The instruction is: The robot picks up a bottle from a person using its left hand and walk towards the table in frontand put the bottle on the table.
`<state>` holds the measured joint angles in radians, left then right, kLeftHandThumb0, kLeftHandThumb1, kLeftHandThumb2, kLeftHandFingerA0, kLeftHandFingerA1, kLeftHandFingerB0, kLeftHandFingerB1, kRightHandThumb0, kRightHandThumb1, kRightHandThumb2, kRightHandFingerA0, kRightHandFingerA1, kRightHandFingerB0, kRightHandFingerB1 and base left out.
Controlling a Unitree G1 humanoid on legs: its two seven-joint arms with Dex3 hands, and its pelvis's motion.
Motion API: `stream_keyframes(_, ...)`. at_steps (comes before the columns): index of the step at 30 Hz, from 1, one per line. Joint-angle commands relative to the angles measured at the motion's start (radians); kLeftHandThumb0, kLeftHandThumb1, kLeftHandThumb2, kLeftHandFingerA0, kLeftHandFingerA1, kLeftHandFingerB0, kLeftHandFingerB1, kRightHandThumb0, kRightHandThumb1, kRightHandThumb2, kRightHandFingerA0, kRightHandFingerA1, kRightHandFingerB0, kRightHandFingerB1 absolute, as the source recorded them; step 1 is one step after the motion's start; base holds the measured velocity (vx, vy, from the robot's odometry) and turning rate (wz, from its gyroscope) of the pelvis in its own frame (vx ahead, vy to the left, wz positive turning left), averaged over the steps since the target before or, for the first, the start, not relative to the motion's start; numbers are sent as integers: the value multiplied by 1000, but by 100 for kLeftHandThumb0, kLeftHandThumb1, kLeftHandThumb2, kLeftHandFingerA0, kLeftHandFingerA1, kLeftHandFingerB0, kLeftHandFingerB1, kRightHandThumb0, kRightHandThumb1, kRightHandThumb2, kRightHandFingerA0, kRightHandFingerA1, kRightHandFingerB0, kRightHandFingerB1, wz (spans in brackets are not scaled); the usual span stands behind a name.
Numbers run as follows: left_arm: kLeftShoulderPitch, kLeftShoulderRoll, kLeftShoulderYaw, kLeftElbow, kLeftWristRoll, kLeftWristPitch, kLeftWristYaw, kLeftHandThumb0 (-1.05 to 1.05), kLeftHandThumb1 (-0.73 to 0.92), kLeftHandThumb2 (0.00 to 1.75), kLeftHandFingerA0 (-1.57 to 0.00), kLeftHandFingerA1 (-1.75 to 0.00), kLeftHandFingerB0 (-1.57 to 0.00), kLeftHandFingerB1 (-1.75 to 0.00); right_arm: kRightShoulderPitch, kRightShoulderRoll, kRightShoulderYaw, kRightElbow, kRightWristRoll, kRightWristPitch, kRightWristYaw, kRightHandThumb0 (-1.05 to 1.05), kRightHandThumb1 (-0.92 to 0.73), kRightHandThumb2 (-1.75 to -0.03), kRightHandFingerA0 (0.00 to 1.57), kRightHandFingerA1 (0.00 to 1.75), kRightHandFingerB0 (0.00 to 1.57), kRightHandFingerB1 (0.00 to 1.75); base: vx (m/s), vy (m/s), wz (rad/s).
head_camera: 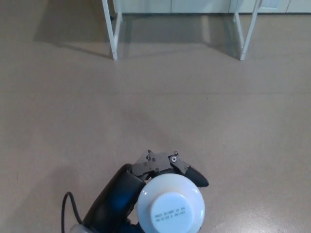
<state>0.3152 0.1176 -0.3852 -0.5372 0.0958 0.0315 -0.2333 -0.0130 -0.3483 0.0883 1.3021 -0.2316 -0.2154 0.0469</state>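
A white bottle shows from above at the bottom centre of the head view, its round cap facing the camera with small printed text on it. My left hand is shut on the bottle, black fingers curling around its far side, held over the floor. Ahead at the top of the picture stand the white legs of the table, with a second pair of legs at the right; its top is out of the picture. My right hand does not show.
Beige floor stretches between me and the table legs. A pale wall or cabinet front runs behind the table. A black cable loops beside my left forearm.
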Motion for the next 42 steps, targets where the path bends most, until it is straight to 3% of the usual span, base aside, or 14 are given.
stream_keyframes(1,13,5,2,3,6,4,14,-19,76,71,-97,-134,-82,-109,5,-17,-5,-3,4,10,23,-35,-72,-62,69,59,59,47,-116,-20,2)
stream_keyframes(15,28,17,5,4,10,-3,10,-21,79,68,-96,-134,-82,-106,-11,-16,-2,6,-2,32,46,-37,-71,-61,72,56,60,45,162,204,-13)
stream_keyframes(16,31,17,5,3,6,1,10,-21,79,66,-101,-132,-84,-102,-11,-16,0,7,-4,33,49,-37,-71,-62,70,55,59,45,237,31,3)
stream_keyframes(33,177,30,-13,21,-26,-83,13,-17,77,71,-109,-126,-86,-102,21,-14,16,17,-7,40,60,-39,-71,-61,71,56,60,44,275,-170,9)
stream_keyframes(42,177,24,-1,38,-59,-77,1,-20,79,68,-109,-130,-86,-101,-2,-7,15,19,-2,62,81,-37,-70,-62,68,53,57,44,380,91,-19)
